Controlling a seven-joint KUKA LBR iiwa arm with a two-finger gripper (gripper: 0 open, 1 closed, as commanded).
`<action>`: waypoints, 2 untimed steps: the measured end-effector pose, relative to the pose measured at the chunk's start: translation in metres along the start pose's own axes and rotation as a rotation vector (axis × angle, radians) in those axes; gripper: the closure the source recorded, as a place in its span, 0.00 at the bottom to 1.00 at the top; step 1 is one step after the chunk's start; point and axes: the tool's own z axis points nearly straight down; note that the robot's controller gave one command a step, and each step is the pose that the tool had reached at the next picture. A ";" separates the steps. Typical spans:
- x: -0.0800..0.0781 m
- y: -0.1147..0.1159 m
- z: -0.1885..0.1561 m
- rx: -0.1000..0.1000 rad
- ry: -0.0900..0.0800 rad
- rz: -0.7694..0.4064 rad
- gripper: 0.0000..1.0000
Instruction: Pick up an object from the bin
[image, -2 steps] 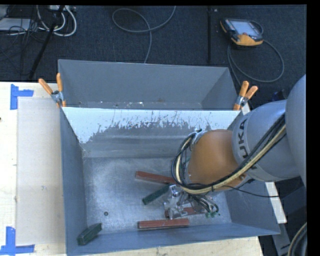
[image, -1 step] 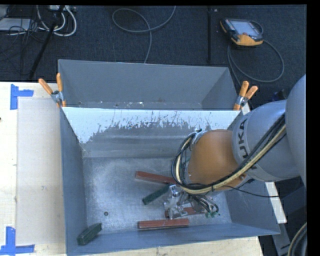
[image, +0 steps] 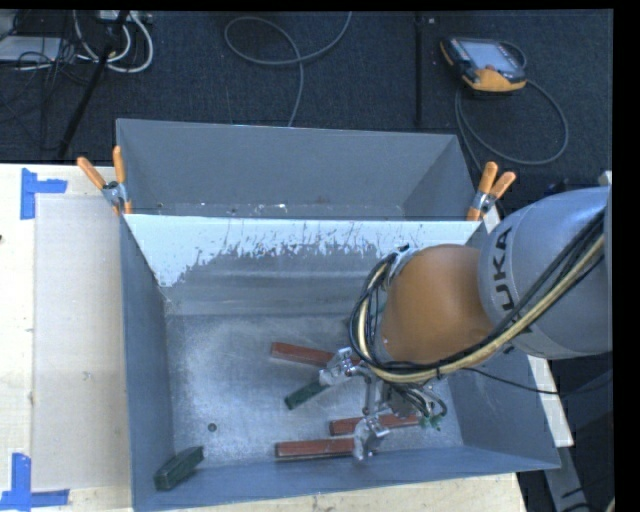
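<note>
The arm (image: 560, 285) reaches in from the right, its orange cover (image: 435, 305) hanging over the right half of the grey bin (image: 225, 385). The gripper (image: 356, 400) is low over the bin floor, right of centre, and stands open: its two metal fingers (image: 342, 368) are spread well apart, one farther back and one nearer the front wall, with nothing seen clamped between them.

A dark green stick (image: 303, 394) lies tilted on the floor, its right end just beside the rear finger. A short brown bar (image: 345, 427) lies next to the front finger, partly hidden by the wrist. Behind the green stick lies another brown bar (image: 298, 352), and a long brown bar (image: 313, 450) lies near the front wall. A dark green block (image: 178, 467) sits well apart in the front left corner.
</note>
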 end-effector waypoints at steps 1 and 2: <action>0.000 0.000 0.000 0.000 0.000 0.000 0.00; -0.013 -0.036 0.041 0.004 -0.009 -0.238 1.00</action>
